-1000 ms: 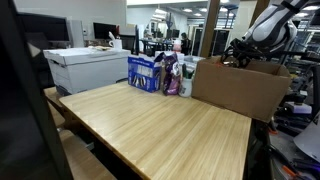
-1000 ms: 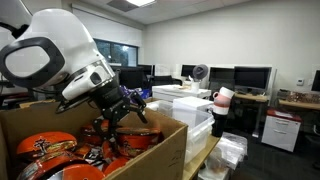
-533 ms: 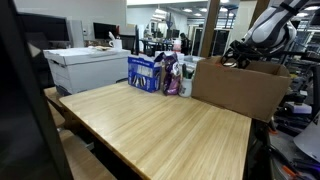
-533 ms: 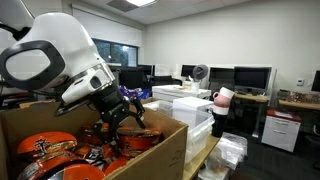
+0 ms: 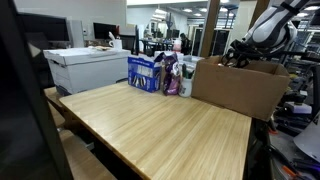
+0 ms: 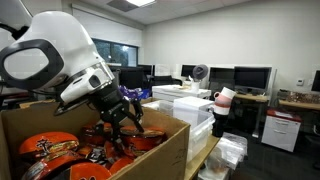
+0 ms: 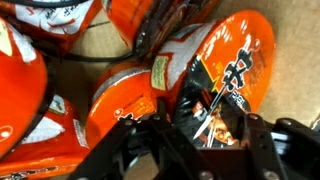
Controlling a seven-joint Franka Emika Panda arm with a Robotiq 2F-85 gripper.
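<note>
A brown cardboard box stands at the table's far end, filled with orange instant-noodle bowls. My gripper reaches down into it. In the wrist view the gripper straddles one orange-and-black noodle bowl lying on its side, a finger on either side of its lower edge. The jaws are partly closed around it; whether the pads touch it does not show. More orange bowls crowd the left, with bare cardboard showing between them.
A long wooden table stretches in front of the box. Blue packages and a purple bag stand beside the box. A white lidded box is at the left. White boxes are stacked beyond the carton.
The gripper has sunk slightly deeper into the box and its jaws have narrowed around the noodle bowl. The box and its bowls have also shifted slightly.
</note>
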